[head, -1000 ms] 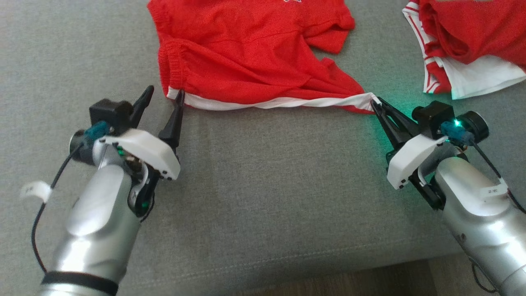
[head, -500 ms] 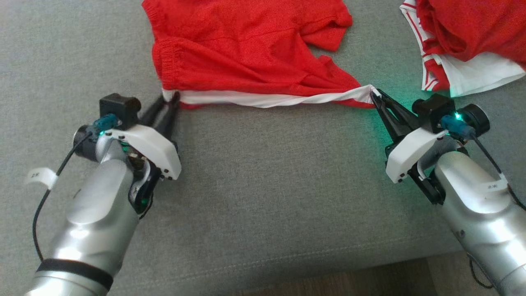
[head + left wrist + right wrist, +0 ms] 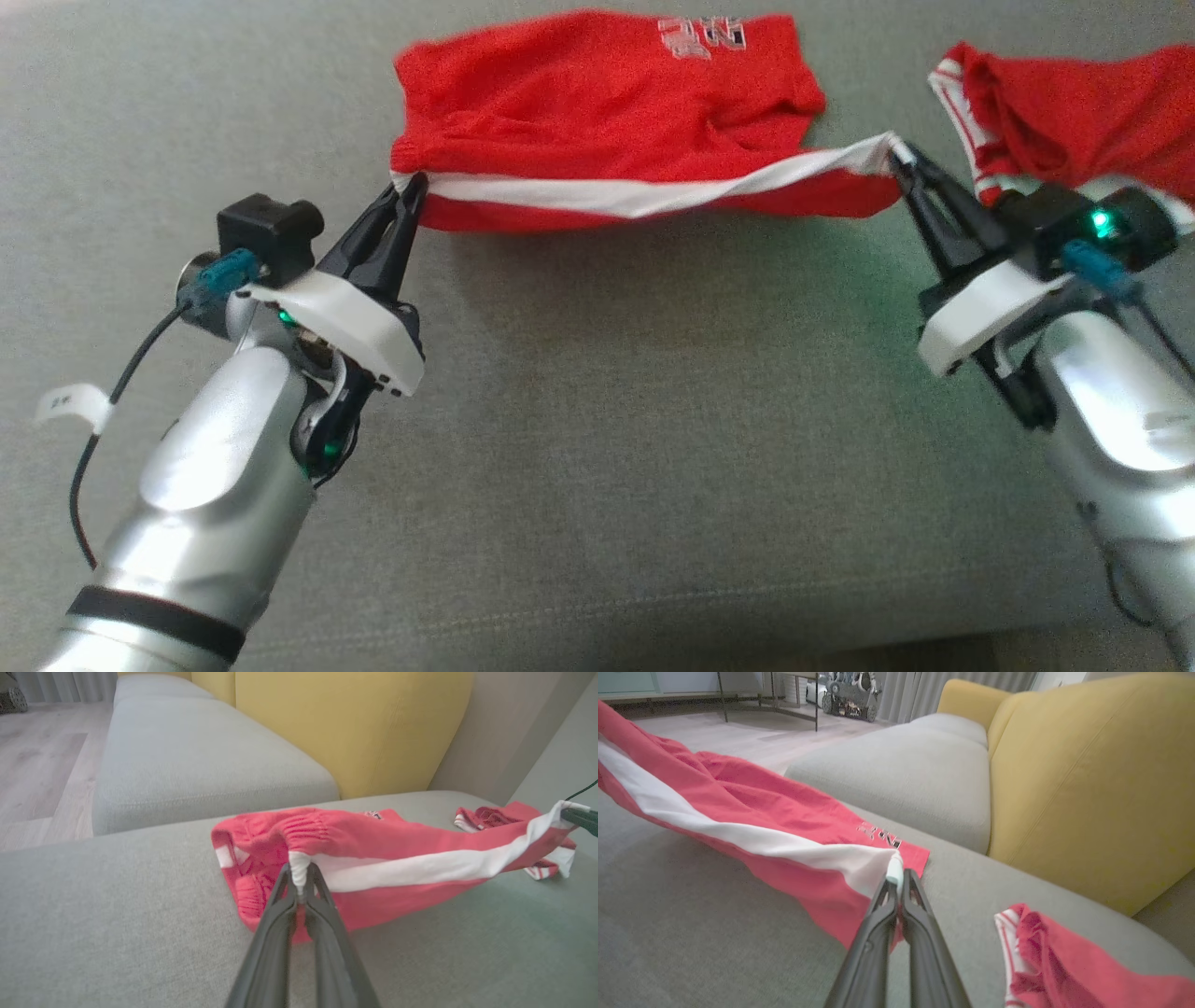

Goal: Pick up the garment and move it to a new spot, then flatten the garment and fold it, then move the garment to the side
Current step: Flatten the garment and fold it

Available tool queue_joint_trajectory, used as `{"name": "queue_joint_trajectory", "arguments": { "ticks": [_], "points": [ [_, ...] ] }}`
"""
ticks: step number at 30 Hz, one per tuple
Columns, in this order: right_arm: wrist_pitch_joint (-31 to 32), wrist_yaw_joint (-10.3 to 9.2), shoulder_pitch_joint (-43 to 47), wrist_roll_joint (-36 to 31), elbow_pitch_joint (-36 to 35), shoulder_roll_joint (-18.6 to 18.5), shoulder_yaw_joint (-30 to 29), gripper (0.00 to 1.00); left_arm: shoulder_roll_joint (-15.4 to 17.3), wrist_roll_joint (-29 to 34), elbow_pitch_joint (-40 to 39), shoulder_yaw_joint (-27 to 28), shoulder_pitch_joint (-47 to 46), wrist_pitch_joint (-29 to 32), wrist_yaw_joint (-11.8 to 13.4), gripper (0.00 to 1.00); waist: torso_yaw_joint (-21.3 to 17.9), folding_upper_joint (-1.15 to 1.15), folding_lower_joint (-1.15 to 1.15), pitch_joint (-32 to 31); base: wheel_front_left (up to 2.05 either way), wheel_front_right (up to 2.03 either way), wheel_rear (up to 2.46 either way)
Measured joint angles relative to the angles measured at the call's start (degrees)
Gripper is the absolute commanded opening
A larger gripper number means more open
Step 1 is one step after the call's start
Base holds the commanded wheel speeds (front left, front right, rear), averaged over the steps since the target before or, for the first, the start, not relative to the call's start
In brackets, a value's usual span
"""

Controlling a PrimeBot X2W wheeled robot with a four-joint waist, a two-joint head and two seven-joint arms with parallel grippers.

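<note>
The garment point(image 3: 597, 103) is a pair of red shorts with a white side stripe, its near edge lifted off the grey cushion and stretched between my two grippers. My left gripper point(image 3: 411, 187) is shut on the stripe's left end; the left wrist view shows the white fabric point(image 3: 299, 870) pinched at the fingertips. On the stripe's right end my right gripper point(image 3: 901, 161) is shut, with the cloth point(image 3: 822, 844) bunched at the tips in the right wrist view. The far part of the shorts still rests on the cushion.
A second red and white garment point(image 3: 1064, 112) lies crumpled at the back right, close to my right gripper. The grey cushion point(image 3: 597, 420) spreads wide toward me. Yellow backrests point(image 3: 355, 723) and another grey seat point(image 3: 901, 770) stand behind.
My left gripper closed on the stripe's left end. Both grippers then rose with the near edge, pulling it taut off the cushion. The head view shifted too.
</note>
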Motion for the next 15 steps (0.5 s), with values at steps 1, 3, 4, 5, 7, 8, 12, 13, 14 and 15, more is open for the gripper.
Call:
{"name": "queue_joint_trajectory", "arguments": {
  "ticks": [1, 3, 4, 5, 7, 8, 12, 13, 14, 15],
  "points": [
    [-0.3, 0.00, 0.0, -0.8, -0.6, -0.3, -0.6, 0.00, 0.3, -0.3, -1.1, 0.0, 0.3, 0.0, 0.0, 0.00, 0.2, 0.00, 0.00, -0.9, 0.00, 0.00, 0.00],
    [-0.6, 0.00, -0.1, -2.4, -2.5, -1.3, -1.9, 0.00, 0.8, -1.1, -3.8, 0.1, 0.9, 0.4, 0.0, 0.00, 0.8, 0.00, 0.00, -2.5, 0.00, 0.00, 0.00],
    [-1.0, 0.00, -0.5, -4.1, -4.6, -2.4, -3.2, 0.00, 1.2, -2.3, -6.5, 0.2, 1.0, 2.3, 0.0, 0.00, 1.3, 0.00, 0.00, -4.1, 0.00, 0.00, 0.00],
    [-1.0, 0.00, -0.9, -5.1, -5.7, -2.8, -3.6, 0.00, 1.4, -3.2, -8.1, 0.4, 1.0, 3.6, 0.0, 0.00, 1.6, 0.00, 0.00, -5.0, 0.00, 0.00, 0.00],
    [-1.0, 0.00, -2.0, -7.1, -8.5, -3.5, -4.4, 0.00, 2.1, -4.3, -11.8, 0.7, 1.0, 6.2, 0.1, 0.00, 2.1, 0.00, 0.00, -6.7, 0.00, 0.00, 0.00],
    [-1.2, 0.00, -2.6, -7.9, -10.1, -3.9, -4.7, 0.00, 2.5, -4.7, -13.9, 1.1, 0.9, 7.3, 0.7, 0.00, 2.3, 0.00, 0.00, -7.5, 0.00, 0.00, 0.00],
    [-1.5, 0.00, -4.4, -10.0, -14.8, -5.6, -5.0, 0.00, 3.9, -8.2, -21.2, 3.1, 0.8, 12.9, 2.7, 0.00, 3.1, 0.00, 0.00, -10.6, 0.00, 0.00, 0.00],
    [-1.5, 0.00, -4.6, -10.3, -15.7, -6.2, -5.0, 0.00, 4.3, -8.9, -23.2, 3.4, 0.9, 14.6, 3.3, 0.00, 3.3, 0.00, 0.00, -11.4, 0.00, 0.00, 0.00],
    [-1.5, 0.00, -4.6, -10.3, -16.7, -6.8, -5.0, 0.00, 4.5, -9.9, -25.3, 3.9, 0.9, 16.1, 4.1, 0.00, 3.4, 0.00, 0.00, -12.2, 0.00, 0.00, 0.00],
    [-1.5, 0.00, -4.6, -10.3, -17.6, -7.3, -5.1, 0.00, 5.0, -10.7, -27.5, 4.2, 0.9, 17.8, 4.9, 0.00, 3.6, 0.00, 0.00, -12.9, 0.00, 0.00, 0.00]
  ]
}}
